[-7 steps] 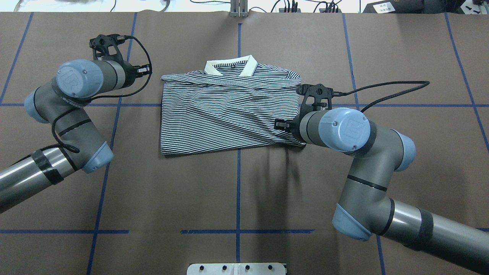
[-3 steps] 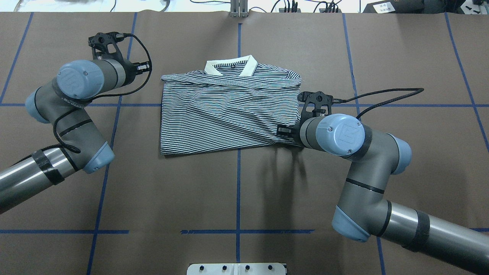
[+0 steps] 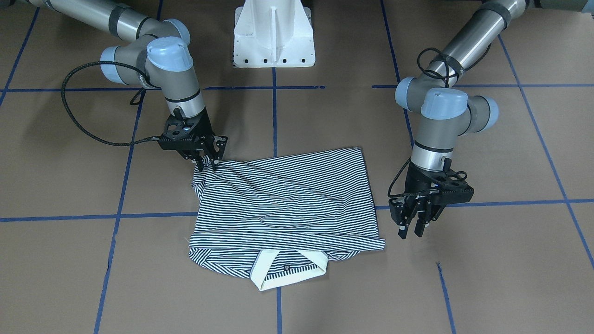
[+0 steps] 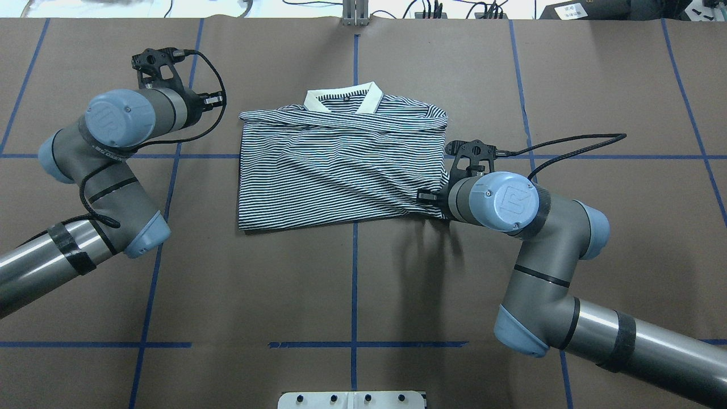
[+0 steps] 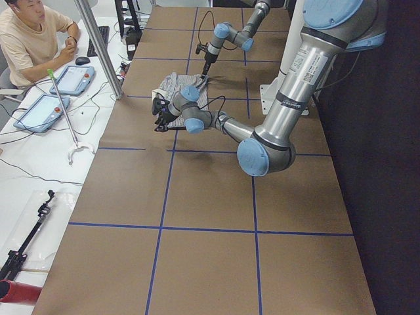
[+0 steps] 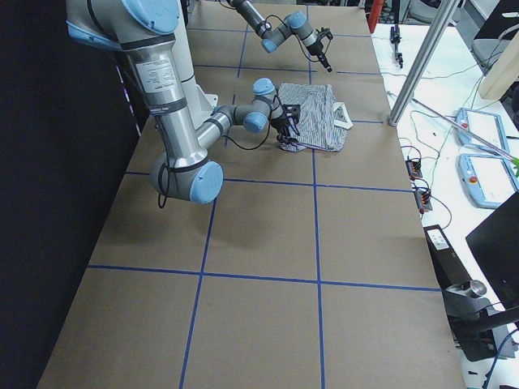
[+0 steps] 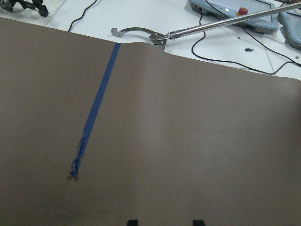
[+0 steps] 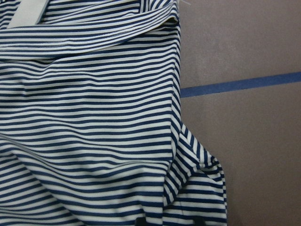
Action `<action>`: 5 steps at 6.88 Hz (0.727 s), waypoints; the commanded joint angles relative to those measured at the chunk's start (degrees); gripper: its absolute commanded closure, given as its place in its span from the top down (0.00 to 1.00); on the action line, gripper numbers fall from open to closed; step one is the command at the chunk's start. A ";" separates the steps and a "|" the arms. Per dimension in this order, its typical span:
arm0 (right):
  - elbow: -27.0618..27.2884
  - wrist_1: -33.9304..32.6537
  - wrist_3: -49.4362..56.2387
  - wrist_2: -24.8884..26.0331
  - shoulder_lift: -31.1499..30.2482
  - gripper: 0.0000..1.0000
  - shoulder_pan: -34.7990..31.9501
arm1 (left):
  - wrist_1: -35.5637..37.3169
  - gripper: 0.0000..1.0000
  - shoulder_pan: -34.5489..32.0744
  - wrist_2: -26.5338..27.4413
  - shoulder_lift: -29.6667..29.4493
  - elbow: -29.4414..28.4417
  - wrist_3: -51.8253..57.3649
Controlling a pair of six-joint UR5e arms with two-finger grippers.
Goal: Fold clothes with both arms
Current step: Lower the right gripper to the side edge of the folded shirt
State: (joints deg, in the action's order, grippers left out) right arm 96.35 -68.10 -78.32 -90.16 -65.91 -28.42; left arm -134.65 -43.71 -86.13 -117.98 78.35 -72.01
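Shirt (image 4: 341, 165) lies mid-desk, folded to a rough rectangle and flat but wrinkled, with diagonal creases running to its near right corner. Collar (image 4: 372, 101) is at the far end, away from the robot. A folded striped band crosses the shirt just below the collar. The hem end is nearest the robot.

Right claw (image 3: 207, 166) points down, fingers apart, tips on the shirt's near right corner. In the right wrist view the cloth there is humped into a small ridge between the two tips. It is not pinched.

Left claw (image 3: 411, 232) also points down with fingers apart. It is over bare desk (image 4: 352, 295), off the shirt's left edge towards the collar end, clear of the cloth. The left wrist view shows only the brown desk surface, a strip of blue tape (image 7: 96, 106), and cables and tablets past the far edge.

Blue tape lines grid the desk, and one runs under the shirt's middle. The white base (image 3: 274, 32) sits at the robot's side. A person (image 5: 33, 33) sits beyond the far edge of the desk, seen in the exterior left view.
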 commanded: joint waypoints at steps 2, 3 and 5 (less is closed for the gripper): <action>-0.28 -0.02 0.10 -0.28 -0.62 0.00 -0.06 | 0.00 0.49 0.03 0.00 -0.14 -0.04 -0.06; 0.33 0.07 -0.07 -0.37 -0.62 0.00 -0.15 | 0.00 0.49 0.12 0.00 -0.14 -0.04 -0.23; 6.88 0.07 -0.60 -0.63 -5.77 0.00 0.02 | 0.00 0.50 0.03 0.00 -0.05 -0.04 -0.24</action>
State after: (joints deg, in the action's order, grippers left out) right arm 98.93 -68.04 -78.58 -90.66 -68.11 -28.53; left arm -134.65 -43.62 -86.13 -118.11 78.31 -72.22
